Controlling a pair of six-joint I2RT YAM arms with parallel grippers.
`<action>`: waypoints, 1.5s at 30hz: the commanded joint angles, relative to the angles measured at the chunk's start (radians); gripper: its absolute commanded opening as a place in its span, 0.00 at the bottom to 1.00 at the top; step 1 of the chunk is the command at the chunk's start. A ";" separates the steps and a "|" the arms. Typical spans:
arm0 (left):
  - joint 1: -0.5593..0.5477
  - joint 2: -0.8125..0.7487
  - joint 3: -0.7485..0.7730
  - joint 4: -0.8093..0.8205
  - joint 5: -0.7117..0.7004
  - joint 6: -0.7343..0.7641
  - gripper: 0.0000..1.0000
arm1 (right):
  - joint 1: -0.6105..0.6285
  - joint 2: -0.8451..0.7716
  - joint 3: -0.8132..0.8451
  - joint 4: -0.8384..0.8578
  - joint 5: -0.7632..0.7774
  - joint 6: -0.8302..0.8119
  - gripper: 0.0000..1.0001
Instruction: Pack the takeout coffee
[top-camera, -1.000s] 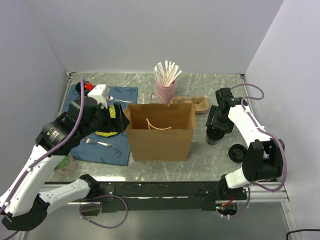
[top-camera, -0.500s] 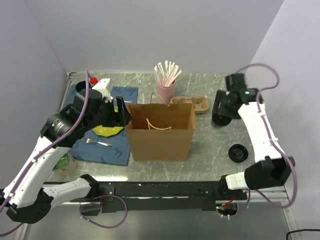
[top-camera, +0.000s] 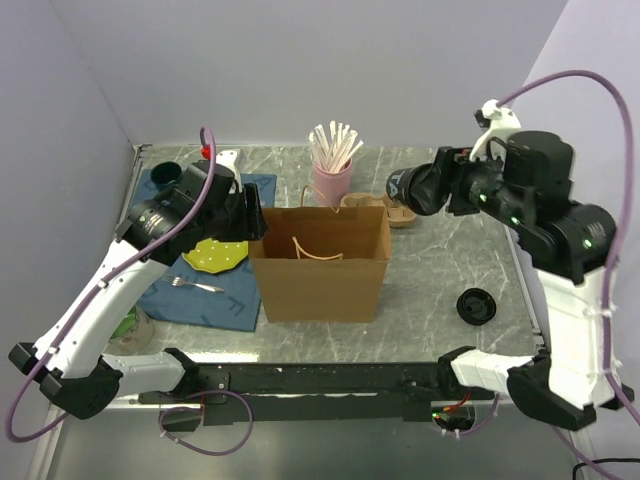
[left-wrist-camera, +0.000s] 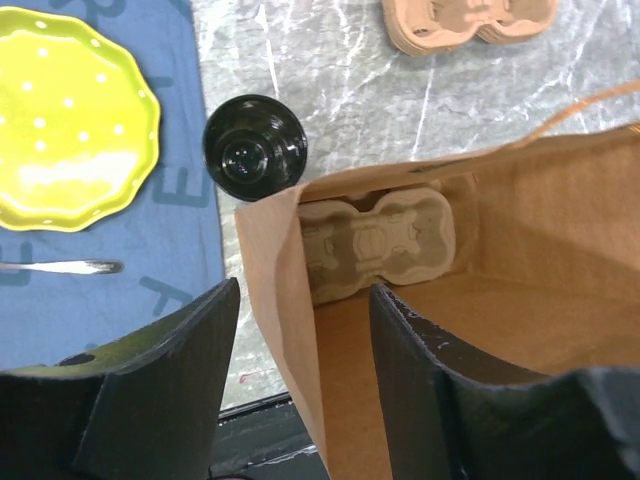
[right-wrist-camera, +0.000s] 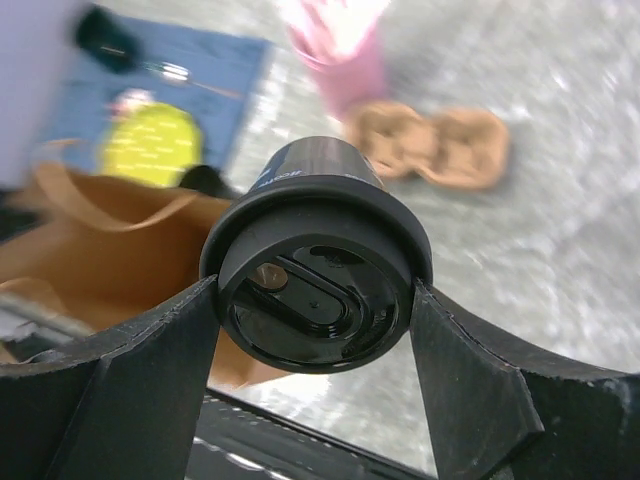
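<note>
A brown paper bag (top-camera: 320, 272) stands open at the middle of the table, with a moulded cup carrier (left-wrist-camera: 375, 243) lying inside on its floor. My left gripper (top-camera: 251, 216) stands open astride the bag's left wall (left-wrist-camera: 275, 300), one finger outside and one inside, with gaps on both sides. An open, empty black cup (left-wrist-camera: 254, 148) stands on the table just left of the bag. My right gripper (top-camera: 418, 190) is shut on a black lidded coffee cup (right-wrist-camera: 315, 300), held tilted in the air to the right of and behind the bag (right-wrist-camera: 90, 240).
A stack of cup carriers (top-camera: 395, 208) and a pink cup of straws (top-camera: 332, 175) stand behind the bag. A yellow plate (top-camera: 220, 255) and fork (top-camera: 195, 286) lie on the blue mat (top-camera: 215, 310). A loose black lid (top-camera: 477, 305) lies at the right.
My right arm has lifted its coffee cup off the table and swung it up and left towards the bag. My left gripper moved onto the bag's left rim and its fingers narrowed.
</note>
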 joint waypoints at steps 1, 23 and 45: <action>0.021 0.019 0.056 -0.025 -0.038 -0.013 0.59 | 0.037 -0.068 -0.010 0.061 -0.200 -0.012 0.64; 0.037 -0.007 0.018 0.138 0.167 0.085 0.18 | 0.331 -0.018 -0.173 0.042 0.002 -0.147 0.61; 0.037 -0.257 -0.278 0.388 0.497 0.115 0.01 | 0.608 -0.023 -0.288 0.092 0.296 -0.274 0.59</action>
